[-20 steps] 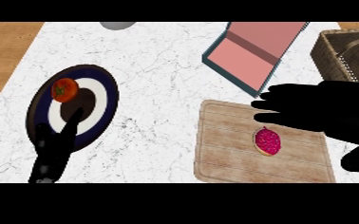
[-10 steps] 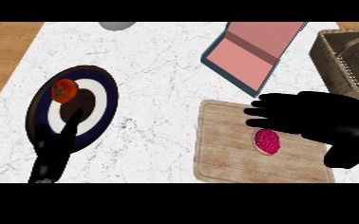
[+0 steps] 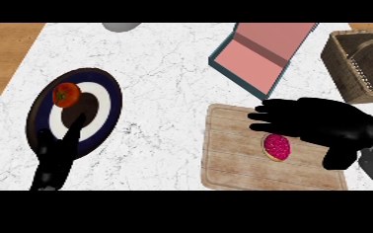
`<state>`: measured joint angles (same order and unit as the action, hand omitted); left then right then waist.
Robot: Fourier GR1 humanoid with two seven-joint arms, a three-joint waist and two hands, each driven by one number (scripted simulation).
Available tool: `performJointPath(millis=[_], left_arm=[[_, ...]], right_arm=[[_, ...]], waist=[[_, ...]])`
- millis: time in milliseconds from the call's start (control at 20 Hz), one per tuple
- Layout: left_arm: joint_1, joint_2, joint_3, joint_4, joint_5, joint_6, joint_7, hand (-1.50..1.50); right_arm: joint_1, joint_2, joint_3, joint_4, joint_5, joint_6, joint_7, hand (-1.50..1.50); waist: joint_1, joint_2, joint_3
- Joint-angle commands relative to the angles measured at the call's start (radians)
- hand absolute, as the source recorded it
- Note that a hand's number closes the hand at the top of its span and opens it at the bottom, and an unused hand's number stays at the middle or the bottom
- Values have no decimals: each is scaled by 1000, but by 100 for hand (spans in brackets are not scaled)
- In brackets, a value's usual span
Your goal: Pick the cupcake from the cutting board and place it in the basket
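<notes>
The cupcake [image 3: 277, 147], pink-topped and seen from above, lies on the wooden cutting board [image 3: 233, 168] at the lower right. My right hand [image 3: 320, 123] hovers over the board's upper right part, fingers spread toward the left and thumb hanging down at the cupcake's right; it is open and holds nothing. The woven basket [image 3: 351, 66] stands at the right edge, partly cut off. My left hand [image 3: 56, 158] rests at the lower left, fingers straight, its tip over the plate's dark centre.
A dark blue and white plate [image 3: 102, 91] at the left carries a tomato [image 3: 65, 95]. An open pink box with a teal rim [image 3: 266, 57] lies beyond the board, to the left of the basket. A grey round object [image 3: 120, 26] sits at the top edge.
My right hand has come down and toward the near edge over the board, its fingers now just above the cupcake and its thumb beside it. The left hand has stayed put.
</notes>
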<state>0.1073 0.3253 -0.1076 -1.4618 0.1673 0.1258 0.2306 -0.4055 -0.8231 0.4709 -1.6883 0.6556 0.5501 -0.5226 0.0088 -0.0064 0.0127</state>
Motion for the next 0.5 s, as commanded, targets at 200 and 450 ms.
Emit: performJointPath(millis=[200,450], left_arm=[[76,-31,-19,17,13,-39,25,0],[2,-32,2,40,-11,-30,59,0]], right_arm=[[65,46,40,18,82,-41,-43,-150],[12,116,74,102,183,-53,-32,-150]], waist=[[-5,6,-12],[-2,8,-13]])
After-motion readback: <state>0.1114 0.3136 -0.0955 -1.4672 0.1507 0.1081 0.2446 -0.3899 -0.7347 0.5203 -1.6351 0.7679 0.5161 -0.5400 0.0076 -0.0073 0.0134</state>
